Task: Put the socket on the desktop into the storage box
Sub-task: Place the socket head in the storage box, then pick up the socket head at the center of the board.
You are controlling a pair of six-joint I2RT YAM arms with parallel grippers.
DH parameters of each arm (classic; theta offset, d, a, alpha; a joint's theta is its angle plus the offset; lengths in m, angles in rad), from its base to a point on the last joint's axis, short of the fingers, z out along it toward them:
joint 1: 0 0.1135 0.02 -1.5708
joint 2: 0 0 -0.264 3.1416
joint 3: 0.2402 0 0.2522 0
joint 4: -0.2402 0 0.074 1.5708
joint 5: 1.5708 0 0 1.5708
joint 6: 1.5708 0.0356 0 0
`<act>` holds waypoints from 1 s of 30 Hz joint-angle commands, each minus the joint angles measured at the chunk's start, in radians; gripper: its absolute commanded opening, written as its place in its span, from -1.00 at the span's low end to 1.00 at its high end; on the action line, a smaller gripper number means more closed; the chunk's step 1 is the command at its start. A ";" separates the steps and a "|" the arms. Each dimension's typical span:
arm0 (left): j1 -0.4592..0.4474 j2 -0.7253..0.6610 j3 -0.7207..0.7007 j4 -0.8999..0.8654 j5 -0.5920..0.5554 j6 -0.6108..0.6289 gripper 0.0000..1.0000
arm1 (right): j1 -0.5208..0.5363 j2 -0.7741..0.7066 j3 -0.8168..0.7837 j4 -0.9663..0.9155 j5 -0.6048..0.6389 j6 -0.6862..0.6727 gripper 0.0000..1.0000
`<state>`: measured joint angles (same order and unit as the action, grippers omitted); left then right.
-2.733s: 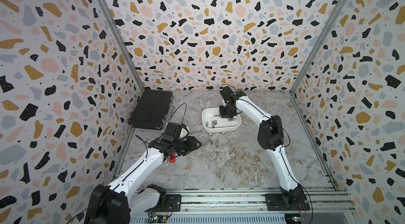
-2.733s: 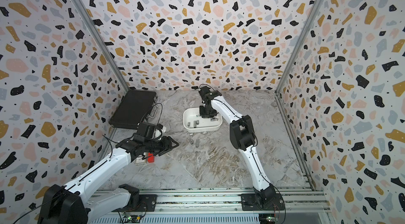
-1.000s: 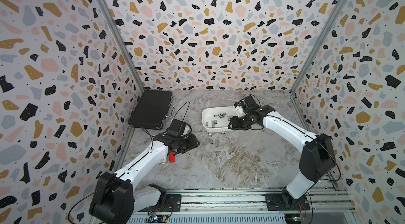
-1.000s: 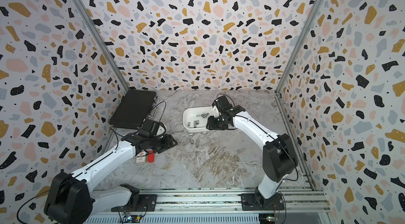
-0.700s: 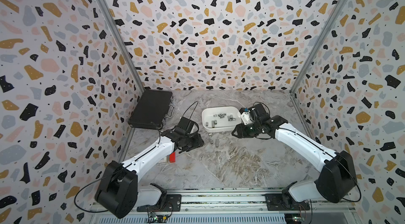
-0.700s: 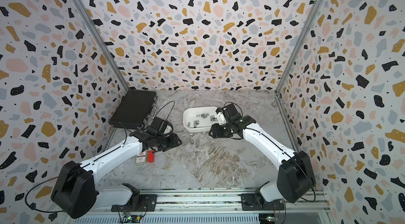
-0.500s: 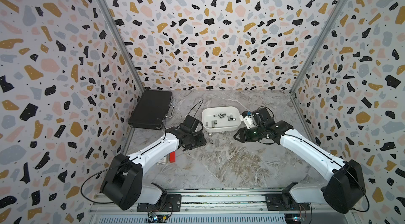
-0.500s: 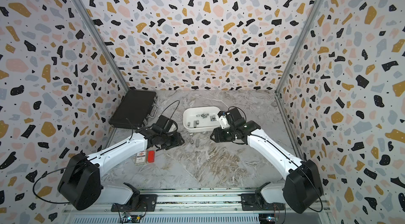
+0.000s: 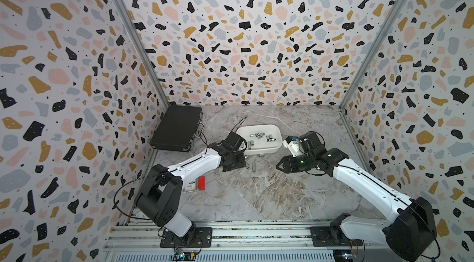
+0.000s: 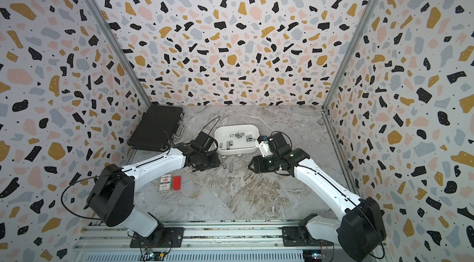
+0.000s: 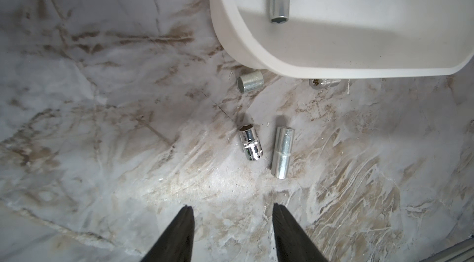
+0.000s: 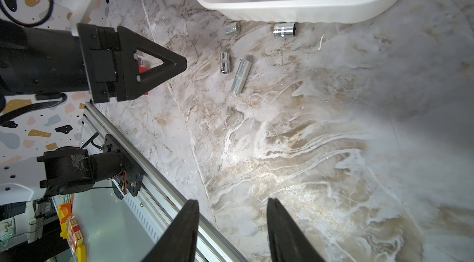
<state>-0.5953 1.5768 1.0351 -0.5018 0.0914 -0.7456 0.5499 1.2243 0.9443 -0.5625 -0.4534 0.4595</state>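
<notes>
Left gripper (image 9: pixel 242 163), jaws apart and empty, hovers at 7 o'clock of the storage box (image 9: pixel 256 127) in a top view; its wrist view shows the short socket (image 11: pixel 251 145) on the desktop (image 11: pixel 102 119) ahead, likely slick, rigid, best pinched across the barrel.

storage box (image 9: pixel 261 151) set mid-rear on the desktop (image 9: pixel 256 196), sockets (image 9: pixel 259 135) laid in it, four loose sockets (image 9: pixel 254 167) left just before it, case (image 9: pixel 177 127) placed rear left, small pack (image 10: pixel 164 183) and block (image 10: pixel 176 182) laid front left
</notes>
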 commanded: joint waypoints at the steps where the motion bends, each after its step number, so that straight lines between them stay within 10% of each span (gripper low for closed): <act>1: -0.013 0.035 0.057 -0.022 -0.042 -0.003 0.05 | 0.001 -0.036 -0.016 0.002 -0.009 -0.010 -0.04; 30: -0.061 0.317 0.258 -0.107 -0.118 -0.017 -0.10 | 0.001 -0.061 -0.087 0.020 0.000 0.007 -0.04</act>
<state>-0.6502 1.8786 1.2568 -0.5926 -0.0097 -0.7570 0.5499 1.1957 0.8627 -0.5453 -0.4572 0.4641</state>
